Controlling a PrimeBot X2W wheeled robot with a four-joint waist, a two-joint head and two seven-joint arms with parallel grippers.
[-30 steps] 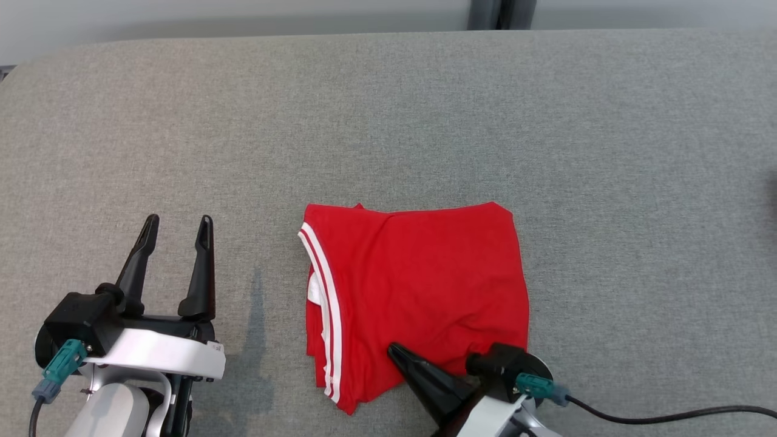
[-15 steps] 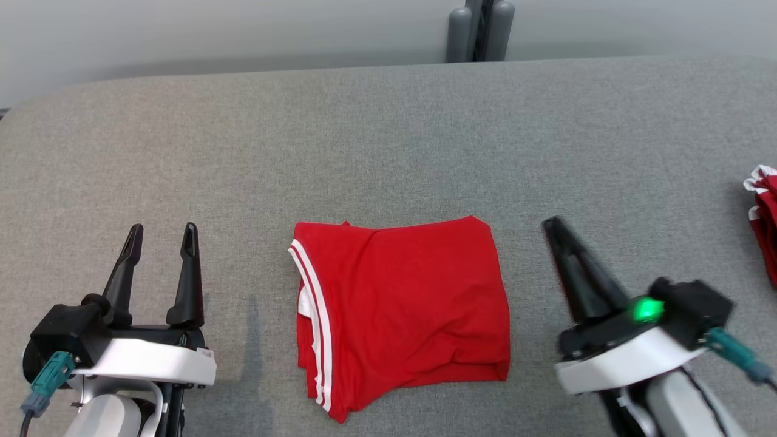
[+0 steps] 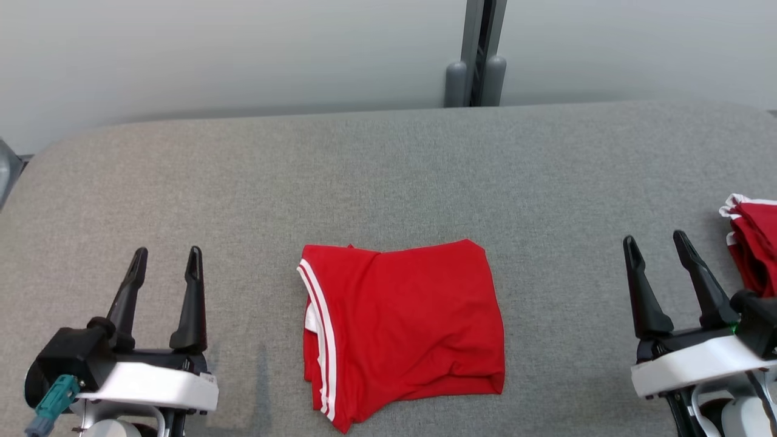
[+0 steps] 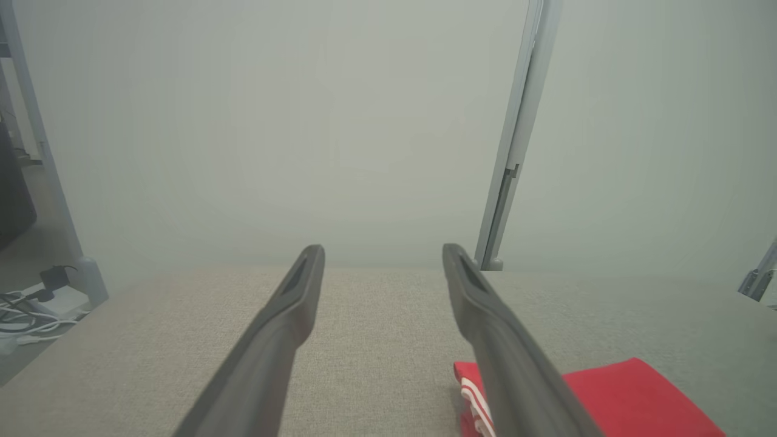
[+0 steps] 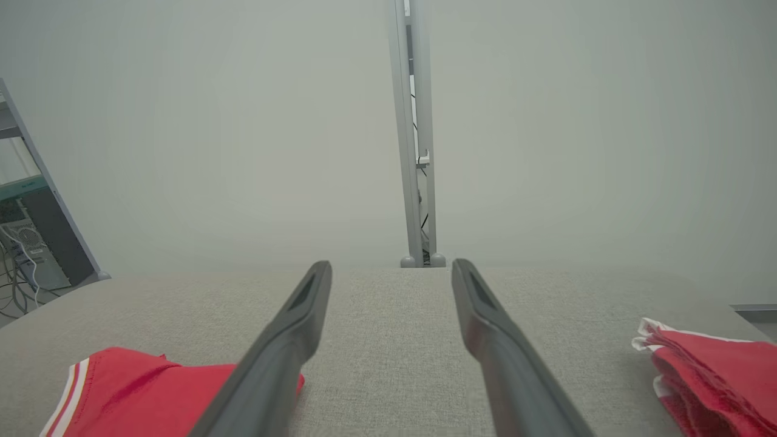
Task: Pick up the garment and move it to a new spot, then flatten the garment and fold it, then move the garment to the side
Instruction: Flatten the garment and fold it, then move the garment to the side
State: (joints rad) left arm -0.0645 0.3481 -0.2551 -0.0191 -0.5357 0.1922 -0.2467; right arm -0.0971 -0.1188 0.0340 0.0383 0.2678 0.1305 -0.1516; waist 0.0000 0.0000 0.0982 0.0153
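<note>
A: Where's the garment [image 3: 413, 328]?
B: Folded flat, mid table [image 3: 388, 170], btwn both arms. Striped hem faces left; long axis approx left-right.
A: Changes?
B: 1 s ago the right gripper [image 3: 654, 238] was pinched on its near edge; now off to the right, fingers spread, empty. The left gripper [image 3: 167, 251]: same spot, spread, empty. Another red pile [image 3: 756, 243] far right.

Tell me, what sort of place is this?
Probably a robotics lab or test room, not a home: a grey fabric work table, pale wall panels with a metal post, and a computer tower with loose cables nearby.
</note>
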